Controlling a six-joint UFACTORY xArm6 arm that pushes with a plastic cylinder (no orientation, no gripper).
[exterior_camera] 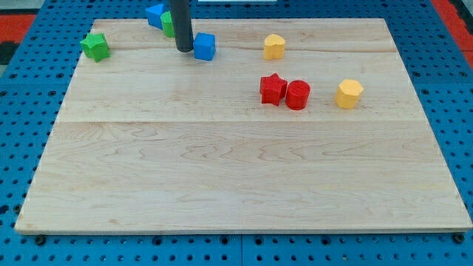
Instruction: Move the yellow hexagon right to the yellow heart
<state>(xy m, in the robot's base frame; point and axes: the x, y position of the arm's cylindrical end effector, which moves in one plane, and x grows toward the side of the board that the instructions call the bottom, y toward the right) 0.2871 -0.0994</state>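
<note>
My tip (183,49) (bare rod, grasping nothing) touches the blue cube (205,46), half hiding a green block (168,25).

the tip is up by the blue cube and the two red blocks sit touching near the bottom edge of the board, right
Not quite. In the camera view, my tip is beside the blue cube, but the red star and red cylinder, side by side, sit in the board's upper half, not near the bottom edge.

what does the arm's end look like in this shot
Only a straight, smooth dark grey rod shows, entering from the view's top. No cables, markings or gripper parts are visible. My tip ends bluntly on the board, just left of the blue cube.
</note>
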